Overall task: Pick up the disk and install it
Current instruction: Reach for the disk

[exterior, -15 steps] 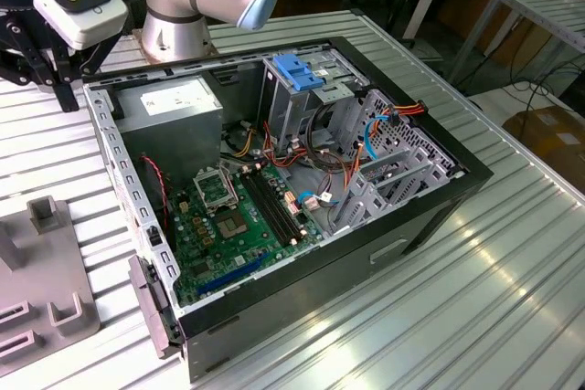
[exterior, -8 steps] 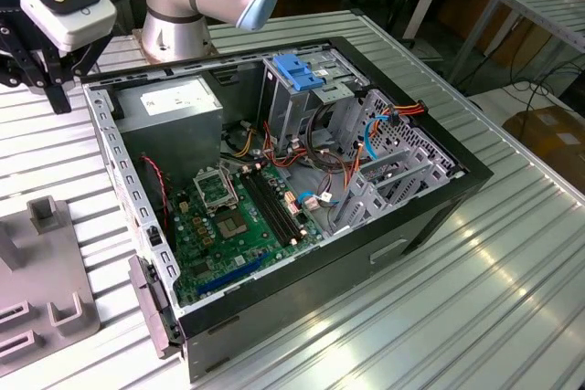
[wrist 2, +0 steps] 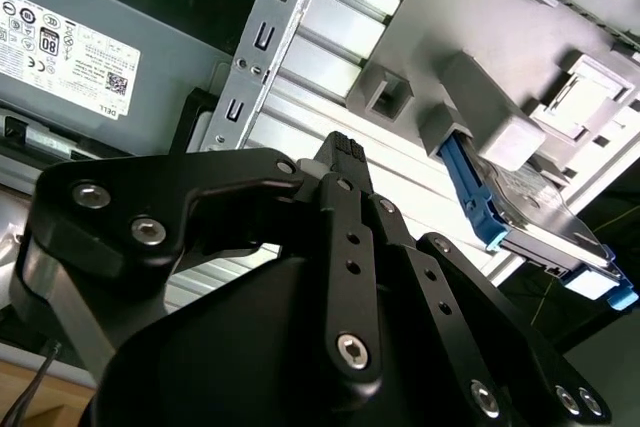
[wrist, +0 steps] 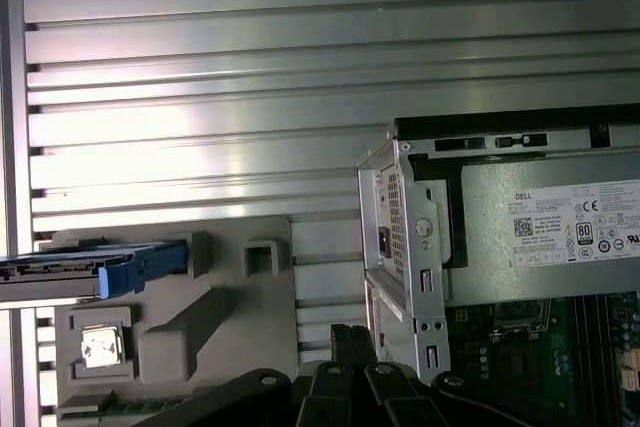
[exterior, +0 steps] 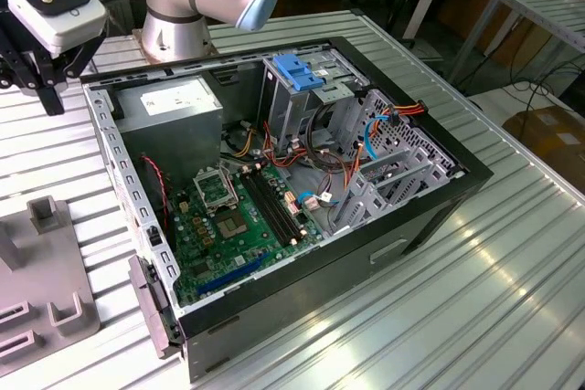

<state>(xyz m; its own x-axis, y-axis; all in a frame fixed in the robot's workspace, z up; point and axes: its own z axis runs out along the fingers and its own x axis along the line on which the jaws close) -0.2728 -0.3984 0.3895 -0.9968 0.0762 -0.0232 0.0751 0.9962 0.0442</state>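
Sitting in one holder (wrist: 200, 322): one disk (wrist: 70, 269).

Logged an open computer case (exterior: 430, 203) lying on its side on the ribbed aluminium table (exterior: 475, 317). Inside I noted a green motherboard (exterior: 233, 221), a grey power-supply box (exterior: 169, 107) with a white label, and a blue latch (exterior: 297, 70) atop the drive cage (exterior: 283, 111). A grey fixture plate (exterior: 41, 267) sat near the case, at the exterior view's left.
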